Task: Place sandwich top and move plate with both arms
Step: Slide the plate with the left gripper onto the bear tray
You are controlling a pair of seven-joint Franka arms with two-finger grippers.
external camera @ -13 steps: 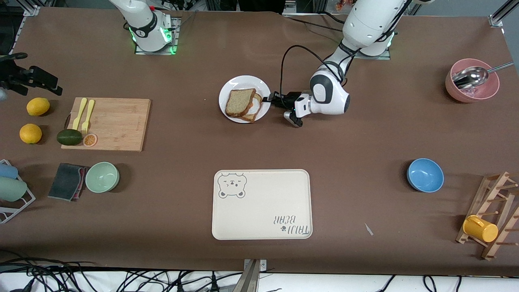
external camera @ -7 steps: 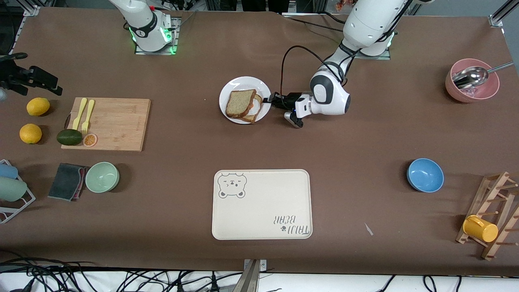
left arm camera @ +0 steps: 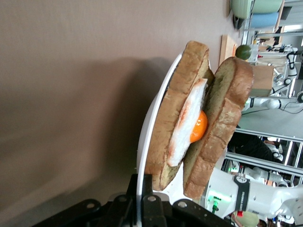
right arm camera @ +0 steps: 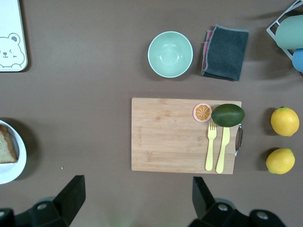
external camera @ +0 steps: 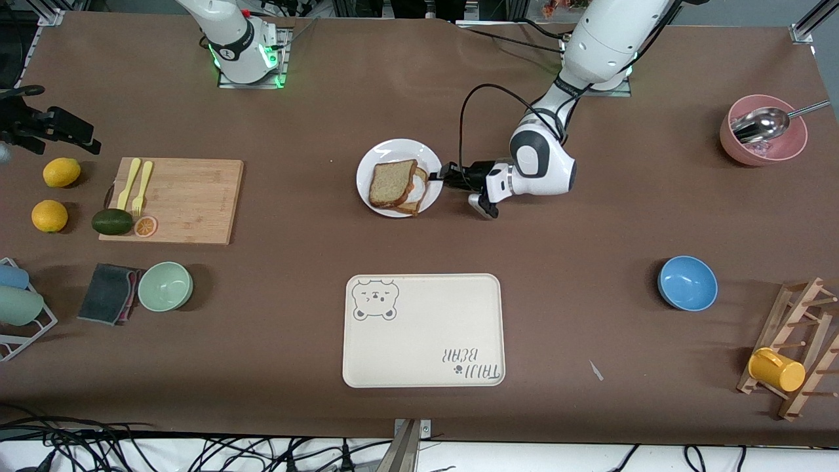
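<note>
- The brown worktop fills most of the front view.
- The left arm comes down from the top of the picture and bends toward the middle.
- The right arm shows its green-lit base at the top of the picture and its black gripper at the left edge.
- The cream tray with a bear drawing lies in the lower middle.
- The flat wooden cutting board lies toward the right arm's end of the worktop.
- The small round white plate sits in the upper middle, above the tray in the picture.
- The plain brown bread slice, the sandwich top, lies on the plate, on top of the toast with the fried egg.
- The left gripper is pinching the rim of the plate, at the side toward the left arm's end.
- The right gripper is spread wide, holds nothing, and hangs up over the worktop by the wooden board.
</note>
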